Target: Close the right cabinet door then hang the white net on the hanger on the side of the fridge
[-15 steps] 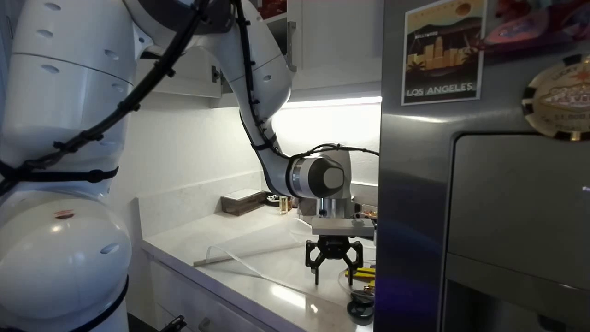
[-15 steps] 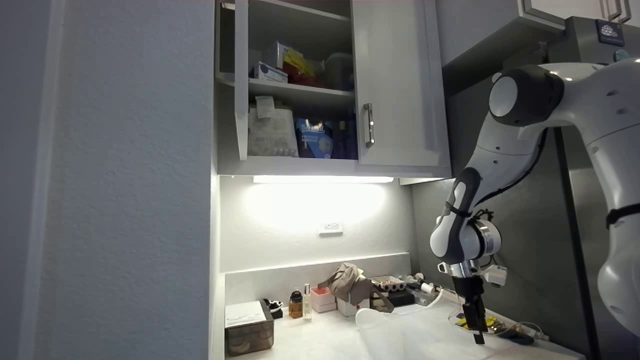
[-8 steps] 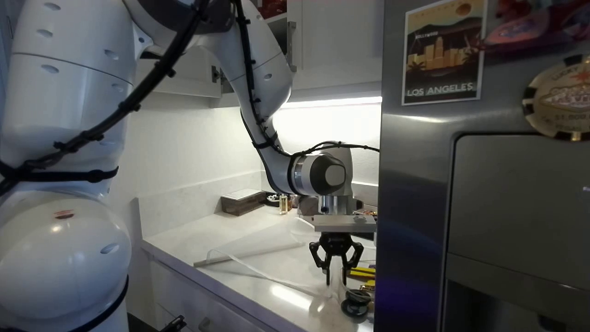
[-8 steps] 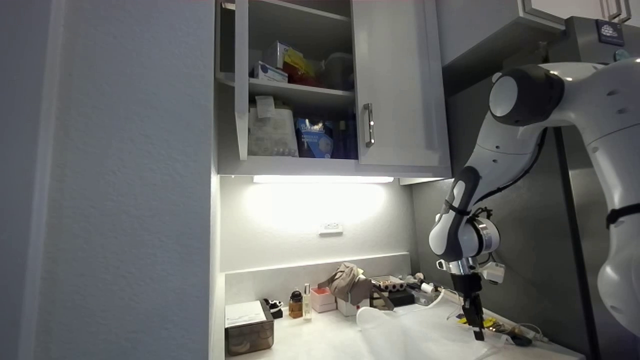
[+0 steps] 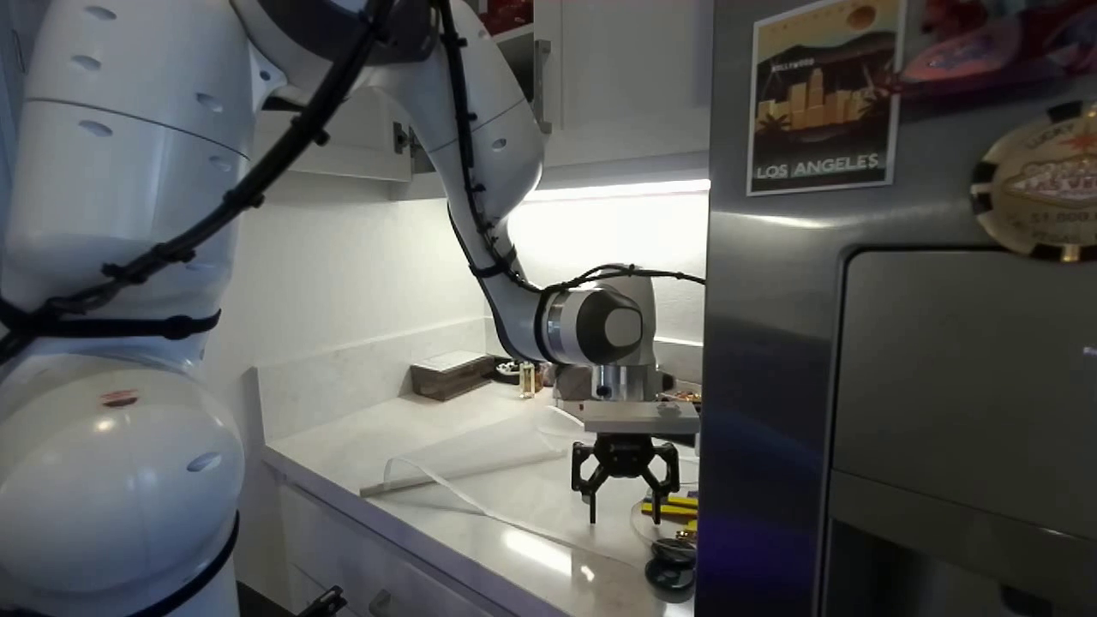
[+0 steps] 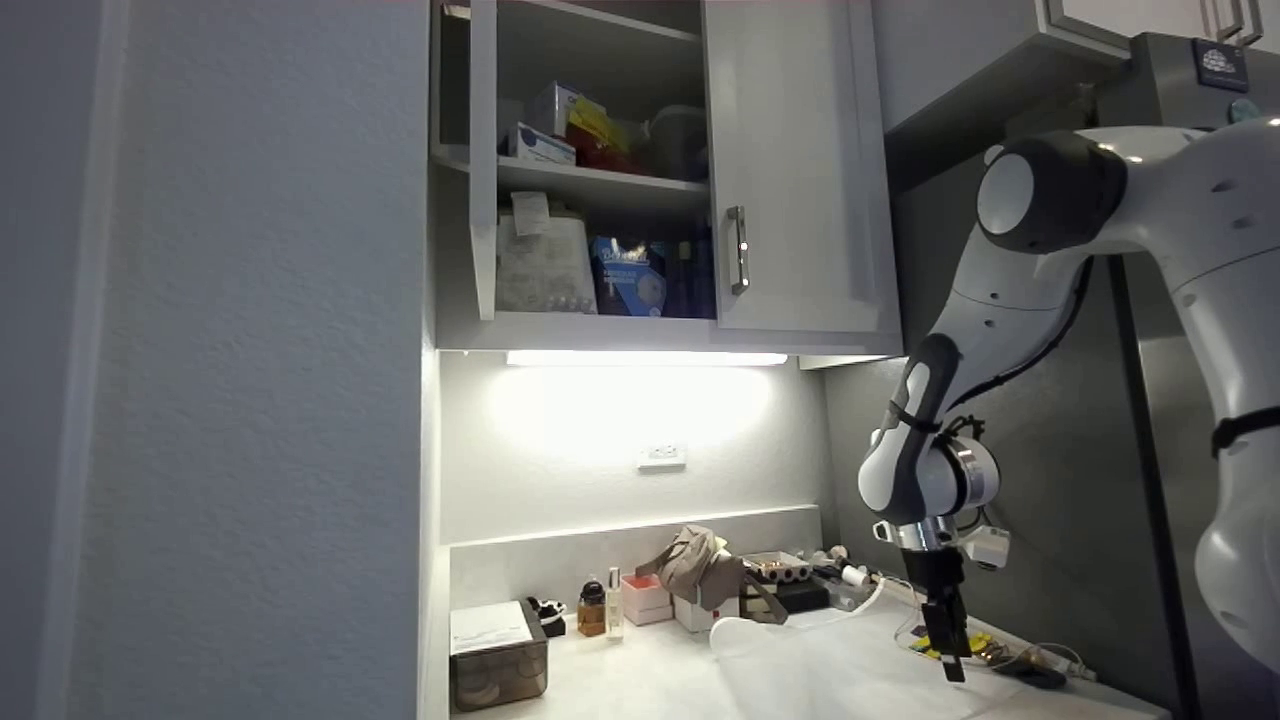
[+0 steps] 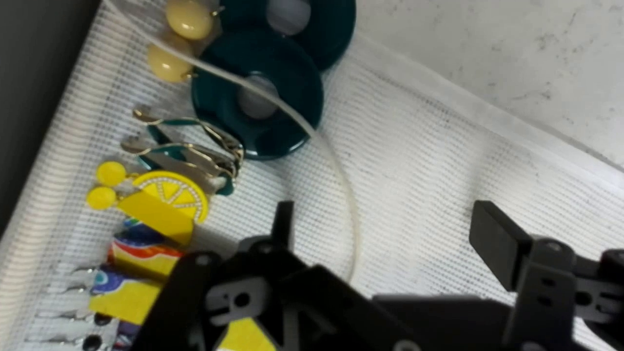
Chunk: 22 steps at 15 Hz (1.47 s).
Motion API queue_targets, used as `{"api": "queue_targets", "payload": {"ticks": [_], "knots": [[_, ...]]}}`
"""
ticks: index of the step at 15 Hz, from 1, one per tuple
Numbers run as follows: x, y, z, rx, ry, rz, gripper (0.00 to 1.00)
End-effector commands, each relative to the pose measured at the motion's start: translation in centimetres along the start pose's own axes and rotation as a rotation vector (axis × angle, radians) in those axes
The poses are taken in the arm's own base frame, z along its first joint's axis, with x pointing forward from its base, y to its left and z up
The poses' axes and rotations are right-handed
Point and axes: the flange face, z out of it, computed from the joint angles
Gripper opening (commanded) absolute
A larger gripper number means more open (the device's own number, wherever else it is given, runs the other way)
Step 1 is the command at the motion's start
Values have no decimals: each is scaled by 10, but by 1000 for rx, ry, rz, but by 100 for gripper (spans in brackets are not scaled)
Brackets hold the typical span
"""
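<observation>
I have the gripper [image 5: 625, 518] w/ its jaws wide apart — white net [image 7: 419, 185] is spread on the counter [image 6: 610, 690] directly below them, contact I can't tell. Next to one jaw, some yellow pcs [image 7: 156, 214] lie on the net; fridge [image 5: 771, 343] is near on that side.

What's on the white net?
Dark green rings, cream beads, a lemon-slice piece and multicoloured pieces, among others, lie on the white net; the gripper hides anything behind it.
</observation>
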Motion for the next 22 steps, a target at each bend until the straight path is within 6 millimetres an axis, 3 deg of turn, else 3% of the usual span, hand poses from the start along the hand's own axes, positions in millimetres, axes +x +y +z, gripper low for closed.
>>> {"api": "queue_targets", "payload": {"ticks": [1, 12, 22], "knots": [[4, 2, -3, 14, 6, -1, 100], [8, 7, -22, 60, 64, 17, 100], [-7, 18, -7, 89, 47, 44, 100]]}}
